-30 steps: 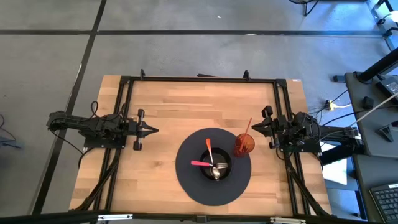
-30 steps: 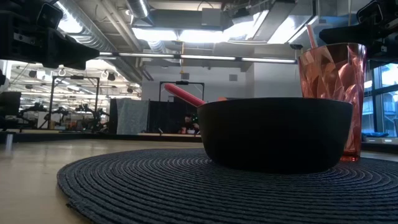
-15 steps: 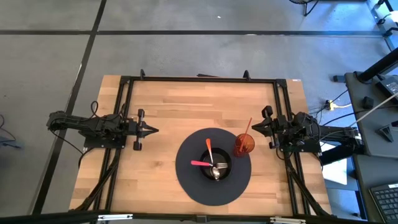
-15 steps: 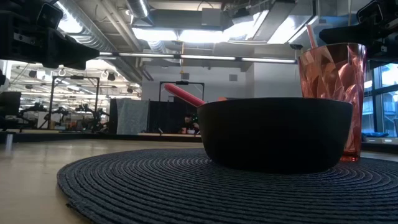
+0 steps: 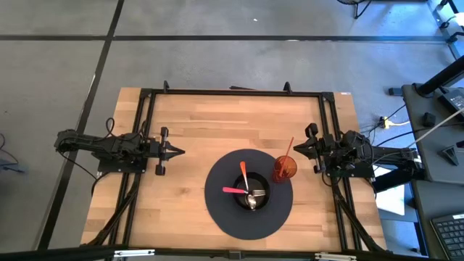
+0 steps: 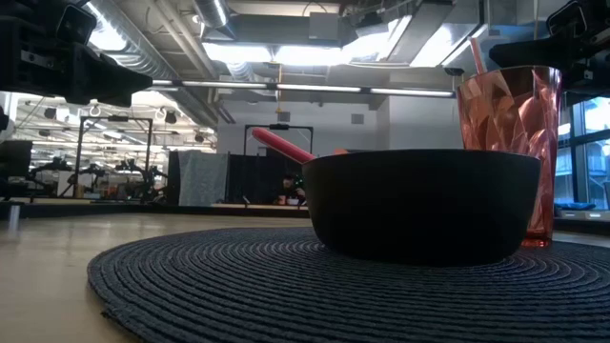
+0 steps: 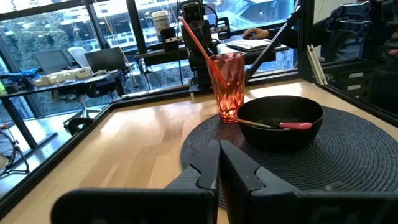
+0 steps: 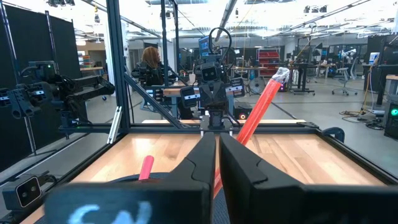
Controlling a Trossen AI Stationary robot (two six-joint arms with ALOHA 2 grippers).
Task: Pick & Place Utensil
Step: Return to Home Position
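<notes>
A black bowl (image 5: 250,194) stands on a round dark woven mat (image 5: 225,210). In it lie a pink-handled fork and an orange-handled spoon (image 5: 251,199), their handles leaning on the rim. A red faceted cup (image 5: 284,168) with a red straw (image 5: 288,151) stands on the mat's right edge. My left gripper (image 5: 180,151) is shut and empty at the table's left. My right gripper (image 5: 296,148) is shut and empty just right of the cup.
A black metal frame (image 5: 232,93) runs around the table's far and side edges. Bare wood lies between the mat and the far edge. In the right wrist view a person (image 8: 151,62) stands in the room behind the table.
</notes>
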